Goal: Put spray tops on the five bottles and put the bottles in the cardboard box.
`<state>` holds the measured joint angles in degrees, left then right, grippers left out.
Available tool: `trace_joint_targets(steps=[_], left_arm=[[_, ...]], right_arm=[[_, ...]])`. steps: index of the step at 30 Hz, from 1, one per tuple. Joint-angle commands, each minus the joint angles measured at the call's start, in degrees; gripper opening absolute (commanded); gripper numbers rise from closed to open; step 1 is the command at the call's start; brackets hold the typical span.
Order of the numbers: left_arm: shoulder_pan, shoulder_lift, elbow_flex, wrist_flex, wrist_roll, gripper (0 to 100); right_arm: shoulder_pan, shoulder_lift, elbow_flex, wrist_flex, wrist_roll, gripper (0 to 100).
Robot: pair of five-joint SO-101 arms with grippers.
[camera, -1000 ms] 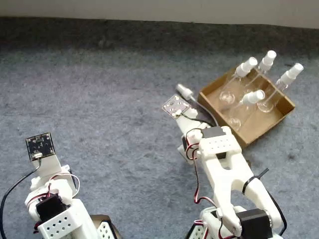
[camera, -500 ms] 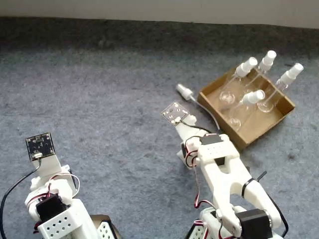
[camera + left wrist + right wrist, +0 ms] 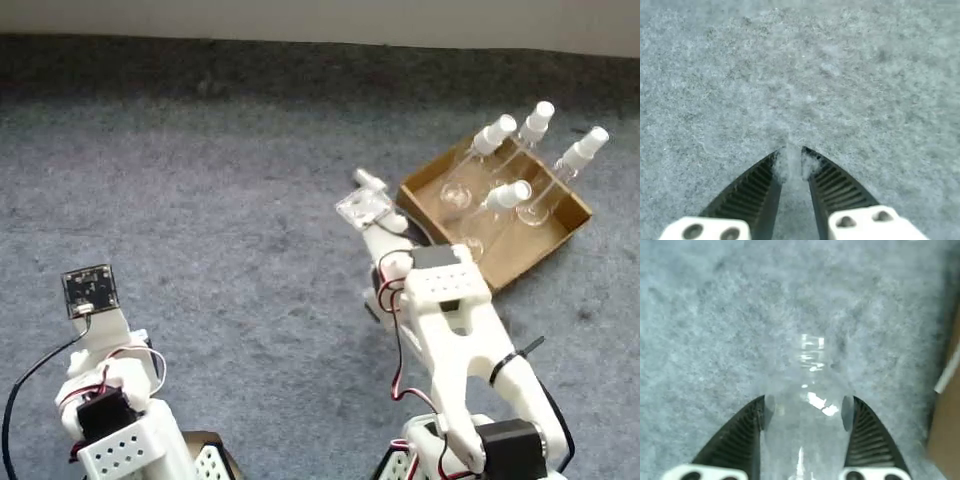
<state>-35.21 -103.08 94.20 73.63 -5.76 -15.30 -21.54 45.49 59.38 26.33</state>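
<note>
Grey felt is covering the table point(image 3: 200, 180). The cardboard box point(image 3: 540, 255) is sitting near its far right corner, and four capped bottles point(image 3: 510, 195) are lying inside, their white tops pointing toward the far edge.

The right gripper point(image 3: 806, 405) is gripping the clear bottle point(image 3: 810, 390) by the body just beside the box. One jaw is pressing on each flank, about as wide apart as the body itself. The left gripper point(image 3: 792, 150) is hanging over bare felt toward the near left corner, holding nothing, with only a narrow slit between its tips.

The bottle's long axis is running straight out along the gripper's reach. Its open, uncapped neck is pointing away from the wrist, roughly toward the far edge. I cannot tell whether it is resting on the felt.

It is likely light and empty. The plastic looks thin and smooth, so it may slip or dent under a hard squeeze. A moderate grip at mid-body, leaving the neck free, seems best.

The loose spray top point(image 3: 368, 181) is lying on the felt just beyond the neck, beside the box's left corner.
</note>
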Motion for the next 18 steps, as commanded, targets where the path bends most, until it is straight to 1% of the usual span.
trace_joint_targets(steps=[1, 4, 7, 10, 12, 14, 18], left_arm=[[9.8, -0.1, -1.0, -0.8, 0.1, 0], [13.9, -0.1, -2.4, -0.7, 0.1, 0], [15.5, 0.1, -6.6, -0.5, -0.1, 0], [15.6, 0.5, -11.2, -0.4, -6.3, 0], [15.3, 0.5, -13.6, 1.5, -9.4, 0], [15.5, 0.5, -16.2, 4.0, -10.6, 0], [15.6, 0.6, -21.3, 6.8, -10.7, 0]], right_arm=[[4.1, -0.9, -10.6, 8.0, -7.1, 8.2], [5.8, -0.9, -16.0, 14.4, -7.7, 8.2], [6.8, -0.9, -21.5, 19.7, -7.7, 8.0], [6.9, -0.9, -27.7, 25.2, -7.8, 8.0], [6.9, -0.9, -32.3, 29.1, -7.8, 8.0], [6.9, -0.9, -37.3, 33.4, -8.0, 8.0], [6.9, -1.0, -47.9, 40.7, -8.1, 8.0]])
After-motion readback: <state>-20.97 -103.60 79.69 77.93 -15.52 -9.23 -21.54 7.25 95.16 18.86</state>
